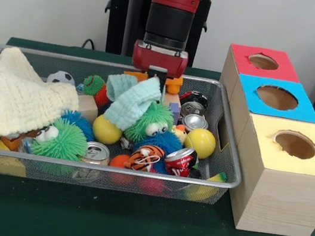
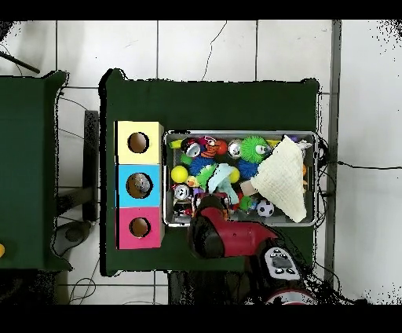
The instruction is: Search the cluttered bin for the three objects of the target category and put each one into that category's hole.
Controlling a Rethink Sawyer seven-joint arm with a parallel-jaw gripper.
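The silver wire-mesh bin (image 1: 219, 182) is full of toys, balls, cans and cloths. It also shows in the overhead view (image 2: 235, 133). My gripper (image 1: 158, 82) hangs over the bin's far middle, right above a mint cloth (image 1: 131, 100) that drapes over a green fuzzy toy with eyes (image 1: 152, 122). The cloth hides the gripper's tips. Beside the bin stand three boxes with round holes on top: red (image 1: 241, 52), blue (image 1: 248, 88), yellow (image 1: 261, 149). In the overhead view my arm (image 2: 212, 232) covers the gripper.
A large cream cloth (image 1: 18, 98) covers the bin's left part. Also in the bin: yellow balls (image 1: 200, 142), drink cans (image 1: 96, 153), a tiger toy (image 1: 145, 157), a blue fuzzy toy (image 1: 169, 141), another green fuzzy toy (image 1: 68, 140), a soccer ball (image 1: 61, 78).
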